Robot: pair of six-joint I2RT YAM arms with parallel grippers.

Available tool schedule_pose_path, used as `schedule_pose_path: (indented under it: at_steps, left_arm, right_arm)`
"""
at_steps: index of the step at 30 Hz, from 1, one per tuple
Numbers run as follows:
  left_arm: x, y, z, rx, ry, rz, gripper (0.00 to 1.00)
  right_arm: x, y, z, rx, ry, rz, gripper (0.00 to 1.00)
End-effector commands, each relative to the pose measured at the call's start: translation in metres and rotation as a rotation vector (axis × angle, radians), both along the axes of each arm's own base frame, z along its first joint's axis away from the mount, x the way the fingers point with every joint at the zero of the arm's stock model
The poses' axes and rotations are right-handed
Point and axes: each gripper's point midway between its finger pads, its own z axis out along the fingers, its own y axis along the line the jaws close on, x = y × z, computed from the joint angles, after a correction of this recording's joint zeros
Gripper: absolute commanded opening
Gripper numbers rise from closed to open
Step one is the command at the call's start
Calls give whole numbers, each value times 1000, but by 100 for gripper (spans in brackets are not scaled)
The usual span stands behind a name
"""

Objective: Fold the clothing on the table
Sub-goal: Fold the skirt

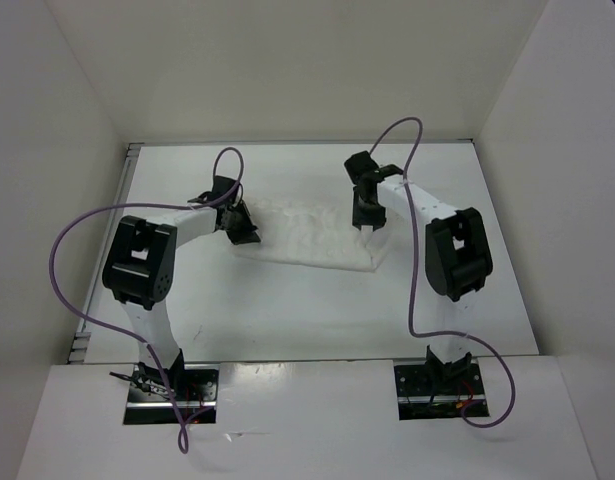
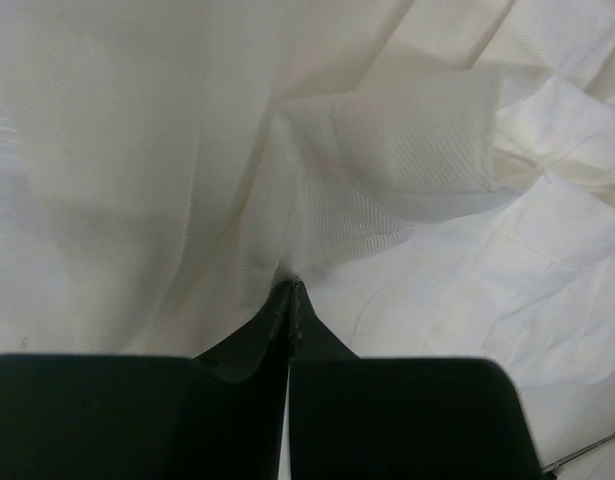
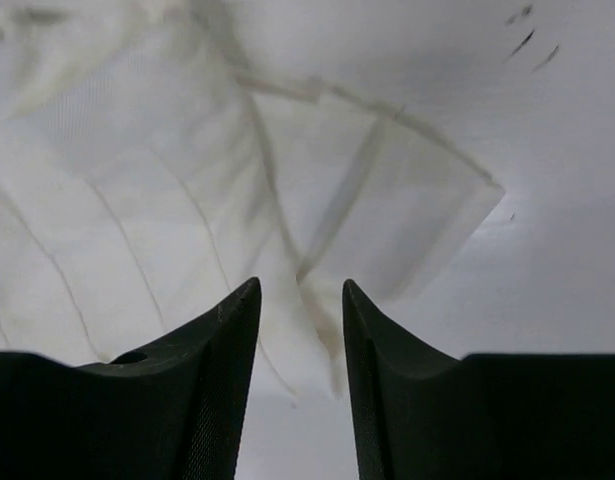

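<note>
Down at the near edge, the two arm bases sit side by side, and white table (image 1: 317,310) shows between them and the cloth, so there's room to draw fabric toward us. Moving up, the left gripper (image 2: 290,290) is pinched tight on the clothing (image 1: 307,235). Its fingers are pressed together, with a ridge of thin white fabric rising from the tips and a doubled hem flap hanging just beyond. Over on the other side, the right gripper (image 3: 299,285) stands with jaws parted and grips nothing, poised above a layered corner lying flat on the tabletop. My read: we're mid-fold, one end held and the other lying loose. The next move, I'd say, calls for the left to let go of its edge and draw away without dragging that right-hand corner. Beyond the cloth, open tabletop runs to the back wall (image 1: 297,70). The metal rail (image 1: 124,175) along the left edge is well apart.
</note>
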Motion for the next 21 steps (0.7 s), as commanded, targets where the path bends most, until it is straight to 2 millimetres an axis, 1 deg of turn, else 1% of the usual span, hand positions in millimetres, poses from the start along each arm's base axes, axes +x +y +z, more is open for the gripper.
schedule_pose_path:
  at_steps: [1, 2, 3, 4, 5, 6, 7, 8, 10, 11, 12, 13, 14, 15, 16, 17, 18, 19, 20, 21]
  left_arm:
    - [24, 16, 38, 30, -105, 18, 0]
    - [32, 21, 53, 25, -130, 33, 0]
    - [36, 28, 66, 35, -152, 42, 2]
    - [39, 28, 76, 37, -174, 34, 2]
    - [48, 32, 89, 33, -201, 47, 3]
    - [53, 40, 100, 46, -228, 59, 4]
    - [55, 44, 109, 45, -239, 68, 4]
    - [57, 44, 118, 47, -264, 61, 4]
    - [63, 59, 129, 48, -283, 95, 6]
    - [64, 63, 129, 50, -283, 104, 6]
    - [64, 64, 129, 50, -283, 105, 6]
    - [68, 77, 132, 64, -295, 128, 7]
    - [69, 81, 132, 66, -294, 137, 7]
    - [72, 87, 136, 73, -304, 154, 7]
    - [74, 98, 135, 83, -304, 178, 7]
    - [75, 100, 129, 99, -293, 177, 7]
    - [78, 108, 124, 112, -285, 198, 7]
    - [80, 115, 113, 116, -260, 210, 7]
    - [83, 115, 112, 117, -260, 210, 7]
    - [87, 120, 111, 124, -262, 211, 6]
  right_arm:
    - [-29, -2, 10, 86, 45, -2, 44]
    - [-31, -4, 7, 129, 59, -9, 45]
    - [-37, -3, 1, 164, 77, 1, 45]
    - [-43, 4, -4, 225, 107, 13, 45]
    - [-47, 0, -12, 246, 127, 1, 45]
    - [-52, 3, -11, 268, 138, 8, 45]
    - [-53, 5, -13, 312, 151, 20, 45]
    - [-55, 3, -17, 337, 160, 11, 45]
    - [-56, 5, -20, 385, 171, 23, 47]
    - [-59, 6, -21, 429, 185, 31, 47]
    - [-55, 8, -19, 461, 174, 37, 47]
    - [-57, 9, -23, 485, 190, 47, 47]
    - [-57, 15, -19, 537, 191, 70, 47]
    - [-55, 15, -19, 561, 185, 69, 47]
    - [-54, 18, -17, 581, 181, 78, 47]
    - [-55, 22, -15, 603, 187, 87, 47]
    - [-49, 19, -12, 607, 165, 85, 47]
    - [-50, 21, -15, 616, 178, 86, 47]
    - [-47, 23, -11, 627, 170, 103, 47]
    - [-49, 25, -15, 634, 183, 102, 47]
